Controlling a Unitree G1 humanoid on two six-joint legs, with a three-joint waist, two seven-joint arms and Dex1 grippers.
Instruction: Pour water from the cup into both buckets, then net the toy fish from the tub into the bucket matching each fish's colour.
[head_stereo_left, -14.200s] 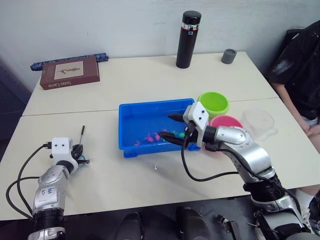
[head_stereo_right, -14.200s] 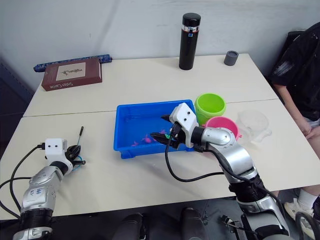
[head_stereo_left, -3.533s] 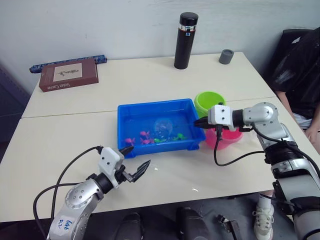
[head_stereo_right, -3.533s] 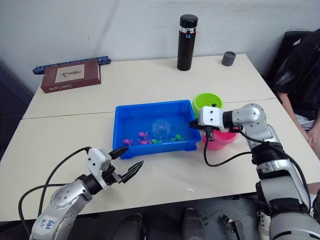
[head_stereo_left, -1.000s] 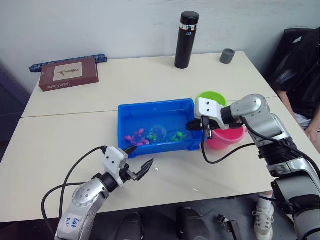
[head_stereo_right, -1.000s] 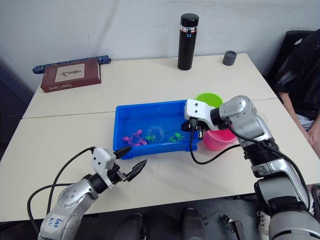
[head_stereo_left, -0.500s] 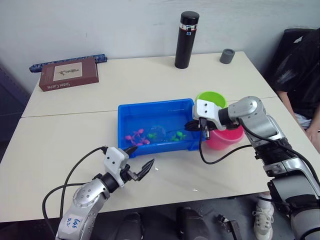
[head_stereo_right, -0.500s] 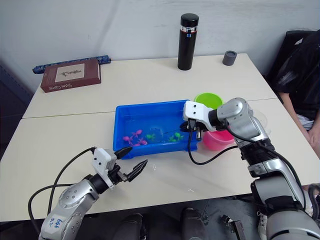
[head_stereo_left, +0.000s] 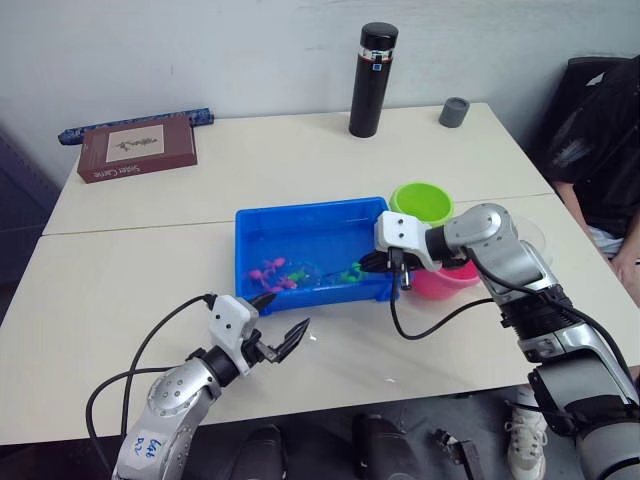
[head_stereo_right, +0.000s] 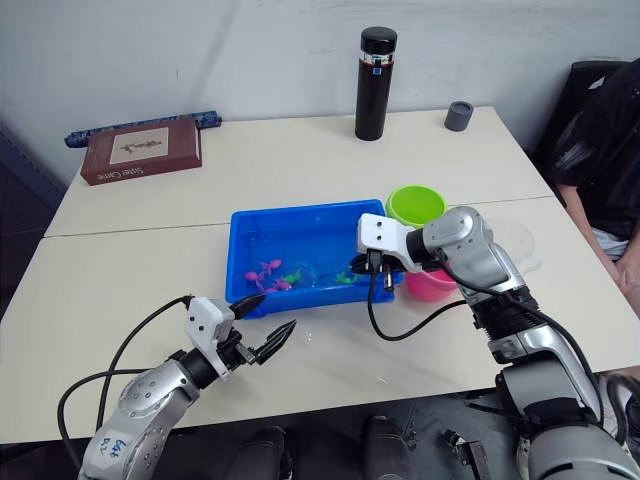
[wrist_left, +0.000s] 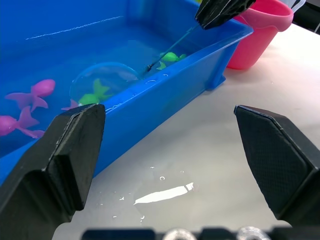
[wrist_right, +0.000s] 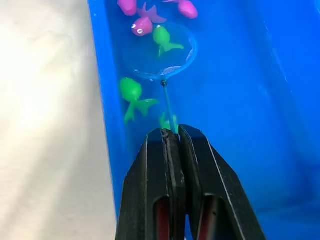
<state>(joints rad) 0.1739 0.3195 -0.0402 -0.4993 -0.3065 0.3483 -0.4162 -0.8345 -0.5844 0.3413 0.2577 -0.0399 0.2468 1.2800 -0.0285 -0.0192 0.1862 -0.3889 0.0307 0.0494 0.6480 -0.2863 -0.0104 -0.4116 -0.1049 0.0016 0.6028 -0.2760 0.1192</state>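
Note:
The blue tub (head_stereo_left: 254, 222) holds water and several pink and green toy fish (head_stereo_left: 268, 274). My right gripper (head_stereo_left: 378, 262) is shut on the net's thin black handle at the tub's right end. The net (wrist_right: 165, 50) lies low in the water with a green fish (wrist_right: 164, 38) inside its hoop. Another green fish (wrist_right: 132, 96) lies just outside the hoop, and pink fish (wrist_right: 141, 26) lie past it. The green bucket (head_stereo_left: 422, 203) and pink bucket (head_stereo_left: 452, 280) stand right of the tub. The clear cup (head_stereo_right: 517, 240) sits behind my right arm. My left gripper (head_stereo_left: 283, 312) is open over the table by the tub's near-left corner.
A small water puddle (wrist_left: 162, 194) lies on the table in front of the tub. At the back stand a black flask (head_stereo_left: 375, 80) and a grey cap-like cup (head_stereo_left: 455, 111). A brown book (head_stereo_left: 138, 146) lies far left. A person (head_stereo_left: 600, 150) sits at the right edge.
My right gripper has drifted a little left and toward me, sliding the net's hoop through the water among the fish. The left arm has moved right and up, and its gripper has opened.

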